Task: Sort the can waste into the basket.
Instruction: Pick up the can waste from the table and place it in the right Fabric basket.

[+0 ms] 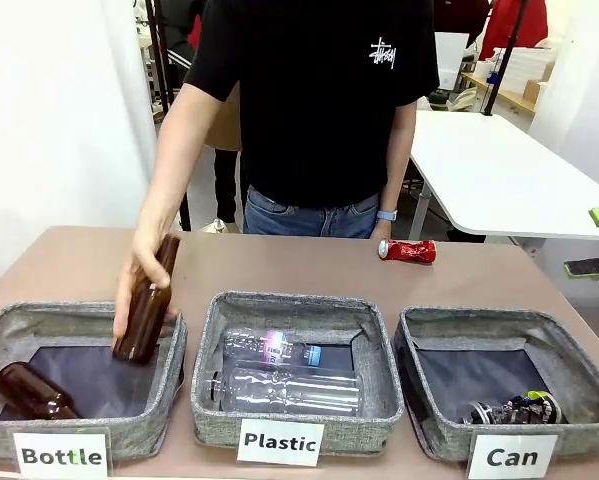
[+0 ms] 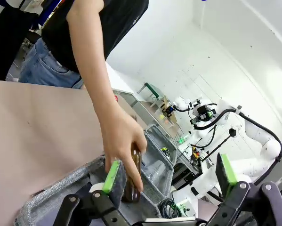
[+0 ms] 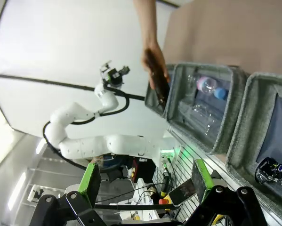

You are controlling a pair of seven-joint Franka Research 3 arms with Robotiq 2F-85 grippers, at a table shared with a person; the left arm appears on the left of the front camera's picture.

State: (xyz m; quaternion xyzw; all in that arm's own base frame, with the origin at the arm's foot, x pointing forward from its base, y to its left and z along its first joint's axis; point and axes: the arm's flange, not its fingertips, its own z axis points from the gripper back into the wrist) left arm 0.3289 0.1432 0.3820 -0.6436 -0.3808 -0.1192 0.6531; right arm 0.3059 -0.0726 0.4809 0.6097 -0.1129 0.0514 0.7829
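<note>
A shiny red can (image 1: 407, 250) lies on its side on the brown table, beyond the baskets and in front of the person. The dark can (image 1: 514, 410) with yellow-green marks lies in the front of the grey basket (image 1: 476, 318) labelled "Can", at the right. The right wrist view shows that basket (image 3: 246, 117) with the dark can (image 3: 274, 170) inside. My right gripper (image 3: 146, 178) hangs open and empty, away from the baskets. My left gripper (image 2: 170, 173) is open too, close to the person's hand.
The person's hand (image 1: 129, 285) lowers a brown glass bottle (image 1: 149, 300) into the "Bottle" basket (image 1: 79, 312), where another brown bottle (image 1: 34, 392) lies. The middle "Plastic" basket (image 1: 294, 303) holds two clear bottles. A white table (image 1: 509, 170) stands behind.
</note>
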